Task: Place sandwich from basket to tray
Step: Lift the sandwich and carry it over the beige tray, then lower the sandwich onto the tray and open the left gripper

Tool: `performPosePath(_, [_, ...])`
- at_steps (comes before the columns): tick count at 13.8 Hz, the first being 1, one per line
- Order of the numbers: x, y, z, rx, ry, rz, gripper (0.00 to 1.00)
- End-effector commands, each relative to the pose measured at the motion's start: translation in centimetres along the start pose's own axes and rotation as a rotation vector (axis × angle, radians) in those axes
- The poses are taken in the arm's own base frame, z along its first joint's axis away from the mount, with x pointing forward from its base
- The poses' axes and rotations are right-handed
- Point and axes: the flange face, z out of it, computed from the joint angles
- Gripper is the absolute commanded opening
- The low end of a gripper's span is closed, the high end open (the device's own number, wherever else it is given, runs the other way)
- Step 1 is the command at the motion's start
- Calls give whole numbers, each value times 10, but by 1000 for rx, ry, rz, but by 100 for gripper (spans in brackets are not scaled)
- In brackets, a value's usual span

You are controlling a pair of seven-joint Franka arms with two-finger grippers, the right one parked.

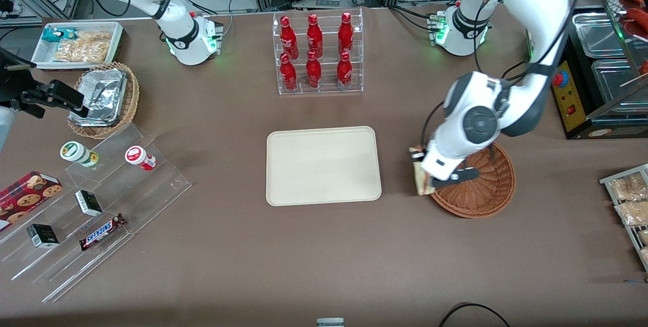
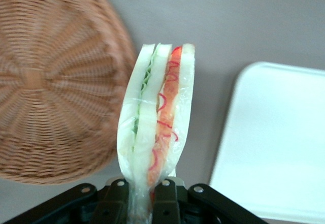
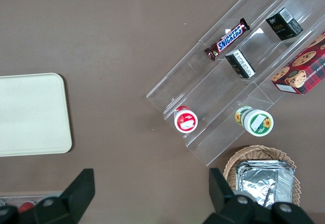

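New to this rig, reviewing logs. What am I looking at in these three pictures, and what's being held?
Two white robot arms stand at a brown table. The front view faces them; the other two come from cameras on each arm's wrist. The working arm's tool is shut on a wrapped sandwich, held above the table between the reddish-brown basket and the cream tray, at the basket's rim. The tray has nothing on it yet. Also on the table: a rack of red bottles, a clear stepped stand with snacks, a foil-lined basket and a white bin of snacks.
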Motion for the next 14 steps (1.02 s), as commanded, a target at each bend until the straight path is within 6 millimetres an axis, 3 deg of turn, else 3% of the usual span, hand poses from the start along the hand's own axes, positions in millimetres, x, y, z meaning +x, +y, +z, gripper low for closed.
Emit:
performPosePath(1, [-18,62,10,19,9,25,2])
performPosePath(4, [-24,116,33,31,29,24,0])
performPosePath(8, [-44,179,46,7,40,40,0])
performPosePath(14, [-73,248,71,20,118,-24,0])
